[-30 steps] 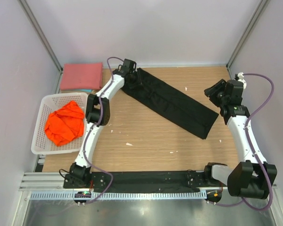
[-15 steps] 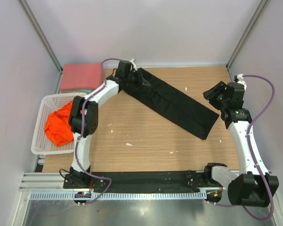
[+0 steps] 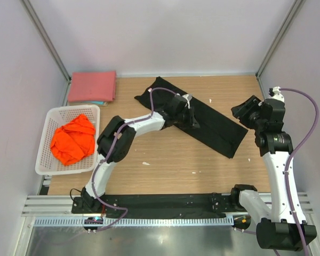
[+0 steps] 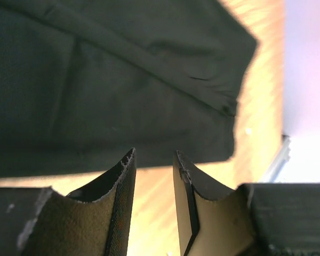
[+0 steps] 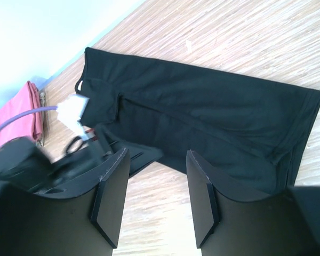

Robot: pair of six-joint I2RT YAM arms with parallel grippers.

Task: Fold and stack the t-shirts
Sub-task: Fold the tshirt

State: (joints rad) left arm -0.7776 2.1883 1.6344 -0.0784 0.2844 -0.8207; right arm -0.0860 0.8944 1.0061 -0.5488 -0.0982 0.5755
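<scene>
- A robot test lab: a bare wooden table (image 3: 165,160) is boxed in by plain white walls (image 3: 165,32) behind it and on both sides.
- Metal posts (image 3: 46,40) rise from the table's far corners.
- Two robot arms (image 3: 144,124) stand on a metal rail (image 3: 149,220) along the table's near edge.

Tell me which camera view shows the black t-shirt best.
Top external: nearly the whole black t-shirt shows, a long folded strip on the table. The right wrist view shows most of it; the left wrist view only one end.
</scene>
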